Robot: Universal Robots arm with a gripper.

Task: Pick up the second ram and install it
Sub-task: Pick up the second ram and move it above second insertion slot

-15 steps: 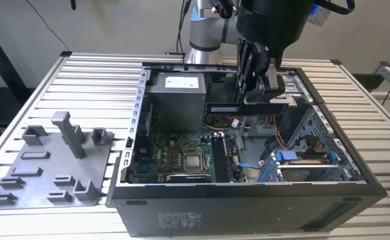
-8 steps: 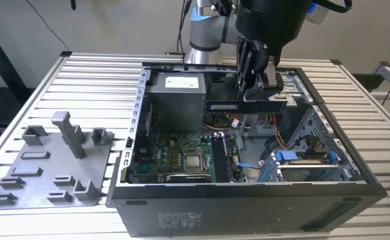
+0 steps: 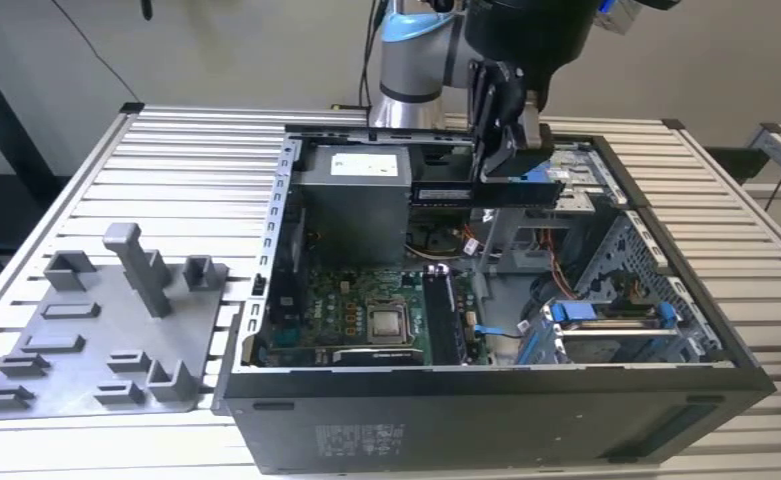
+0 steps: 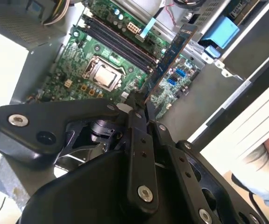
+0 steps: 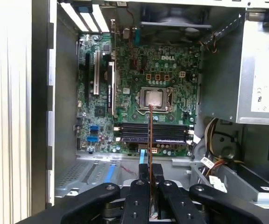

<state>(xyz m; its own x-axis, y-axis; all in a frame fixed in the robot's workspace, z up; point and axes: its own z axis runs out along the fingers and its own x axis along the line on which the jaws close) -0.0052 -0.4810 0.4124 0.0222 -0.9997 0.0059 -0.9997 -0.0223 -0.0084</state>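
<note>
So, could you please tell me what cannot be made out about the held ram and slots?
Second wrist view: the gripped end of the second ram is hidden inside the shut end effector.
First wrist view: the ram is edge-on, its faces and notch unseen.
First wrist view: the memory slots are dark; whether any is filled is unclear.
Exterior view: the near wall of the computer case hides the near edge of the motherboard.

The arm [image 3: 410, 95] is silver-grey with a light blue joint cap; the gripper [image 4: 139, 103] is black, its linked fingers [image 4: 137, 140] studded with silver screws.
</note>
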